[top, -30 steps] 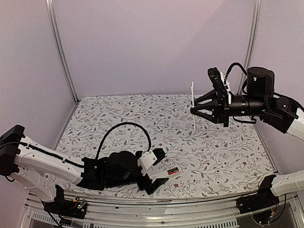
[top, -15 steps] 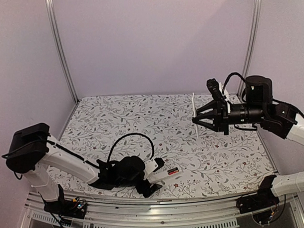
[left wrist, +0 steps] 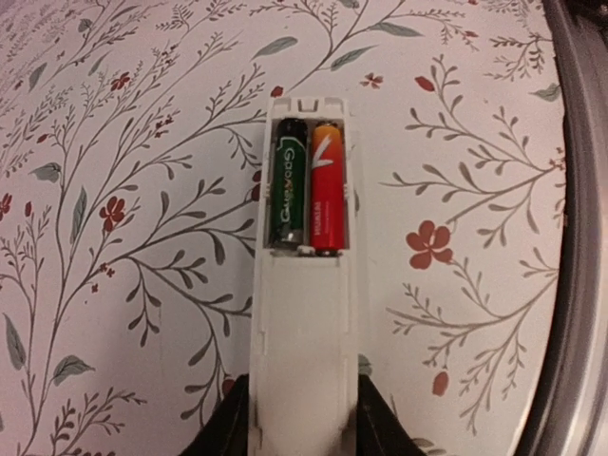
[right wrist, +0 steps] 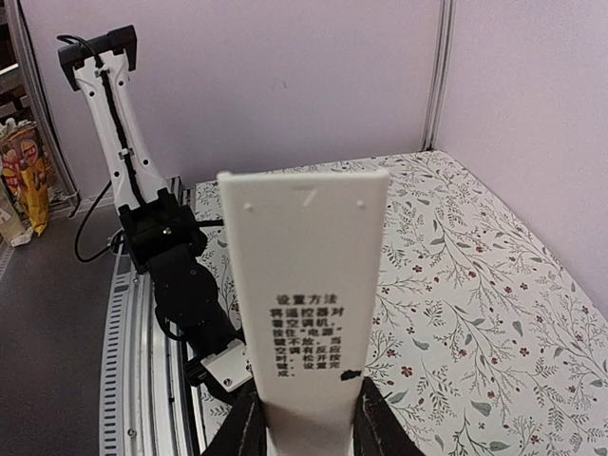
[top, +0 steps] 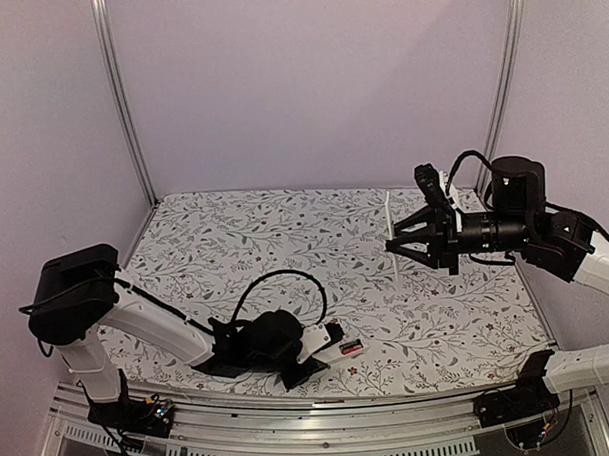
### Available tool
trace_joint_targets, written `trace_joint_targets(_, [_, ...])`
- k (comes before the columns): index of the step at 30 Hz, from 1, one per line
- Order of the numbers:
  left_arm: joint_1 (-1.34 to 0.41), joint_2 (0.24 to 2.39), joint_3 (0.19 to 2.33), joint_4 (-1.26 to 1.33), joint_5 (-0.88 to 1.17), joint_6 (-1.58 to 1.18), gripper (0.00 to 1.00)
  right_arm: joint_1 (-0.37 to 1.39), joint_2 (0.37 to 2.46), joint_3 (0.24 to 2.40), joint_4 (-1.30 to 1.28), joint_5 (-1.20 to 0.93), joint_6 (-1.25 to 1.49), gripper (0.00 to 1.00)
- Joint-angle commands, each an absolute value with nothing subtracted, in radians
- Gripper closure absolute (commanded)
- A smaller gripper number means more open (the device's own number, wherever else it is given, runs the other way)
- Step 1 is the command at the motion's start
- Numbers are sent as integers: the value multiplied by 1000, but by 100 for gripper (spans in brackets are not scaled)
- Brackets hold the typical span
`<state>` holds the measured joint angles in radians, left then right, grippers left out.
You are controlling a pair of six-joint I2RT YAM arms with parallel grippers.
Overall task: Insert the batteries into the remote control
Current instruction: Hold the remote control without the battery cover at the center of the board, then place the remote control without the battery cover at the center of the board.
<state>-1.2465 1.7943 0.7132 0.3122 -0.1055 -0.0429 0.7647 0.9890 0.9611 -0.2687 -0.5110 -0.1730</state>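
The white remote control (left wrist: 304,323) lies flat on the floral table near the front edge, its compartment uncovered. Two batteries sit side by side in it, a green one (left wrist: 290,185) and a red one (left wrist: 326,185). My left gripper (left wrist: 302,423) is closing on the remote's near end, one dark finger at each long side. From above, the remote (top: 350,346) pokes out right of the left gripper (top: 327,349). My right gripper (top: 394,242) hovers at the right, shut on a thin white cover strip (top: 388,217) held upright; its printed face (right wrist: 309,285) fills the right wrist view.
A metal rail (left wrist: 581,237) runs along the table's near edge, close beside the remote. The left arm's black cable (top: 276,281) loops above its wrist. Purple walls and metal posts (top: 120,104) close in the back and sides.
My left gripper came down and began closing on the remote. The right arm sank slightly with the cover strip still in its grip.
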Motion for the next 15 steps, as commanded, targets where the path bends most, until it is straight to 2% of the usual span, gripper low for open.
trace_joint_targets(1, [-1231,1806,715,255,-68,8,71,761,990,960,-273,-509,-178,92])
trace_joint_targets(7, [-1232,1795,741,228,-13,81,73,761,992,977,-292,-515,-181,93])
trace_joint_targets(15, [-1226,1814,811,123,141,275,69,761,1007,996,-351,-456,-179,93])
